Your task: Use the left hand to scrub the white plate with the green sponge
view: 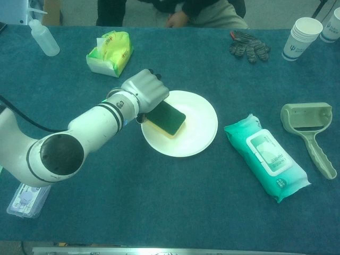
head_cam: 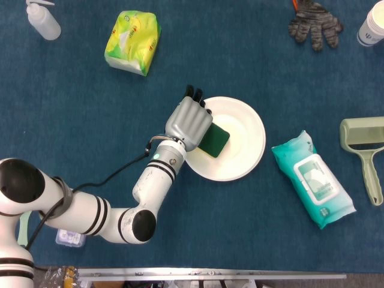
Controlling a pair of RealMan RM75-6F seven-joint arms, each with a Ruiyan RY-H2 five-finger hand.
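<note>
The white plate (head_cam: 240, 147) (view: 199, 133) lies near the middle of the blue table. My left hand (head_cam: 189, 123) (view: 143, 93) reaches over the plate's left rim and grips the green sponge (head_cam: 214, 140) (view: 169, 118). The sponge lies inside the plate on its left half, dark green face up, with a yellow layer showing underneath in the chest view. Whether it presses on the plate I cannot tell. My fingers curl over the sponge's near end and hide it. The right hand appears in neither view.
A teal wet-wipe pack (head_cam: 312, 180) (view: 265, 156) lies right of the plate, a lint roller (head_cam: 366, 147) (view: 311, 130) further right. At the back are a yellow-green tissue pack (head_cam: 133, 41) (view: 110, 50), a squeeze bottle (head_cam: 42, 19), a grey glove (head_cam: 315, 25) and paper cups (view: 301, 38). A small case (view: 29, 195) sits front left.
</note>
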